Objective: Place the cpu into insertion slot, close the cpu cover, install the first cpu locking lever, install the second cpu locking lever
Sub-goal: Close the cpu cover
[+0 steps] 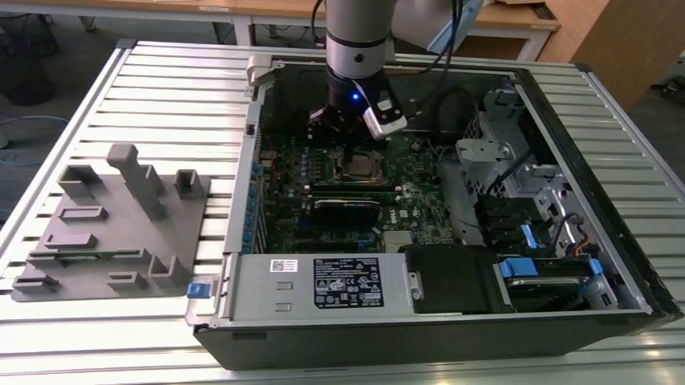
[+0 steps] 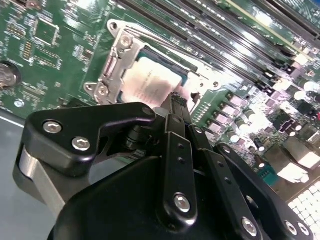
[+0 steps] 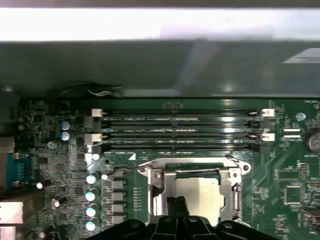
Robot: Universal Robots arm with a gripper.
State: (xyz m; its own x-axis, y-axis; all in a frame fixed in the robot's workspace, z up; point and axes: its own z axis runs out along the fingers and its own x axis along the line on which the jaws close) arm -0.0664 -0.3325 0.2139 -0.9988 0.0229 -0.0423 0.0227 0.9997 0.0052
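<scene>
The hand is hovering clenched, fingertips pressed together, over one edge of the cpu. The cpu is lying flat in the insertion slot directly beneath the hand, and the cpu cover is lying folded down around it, framing its metal top, on the green motherboard below the hand.
</scene>
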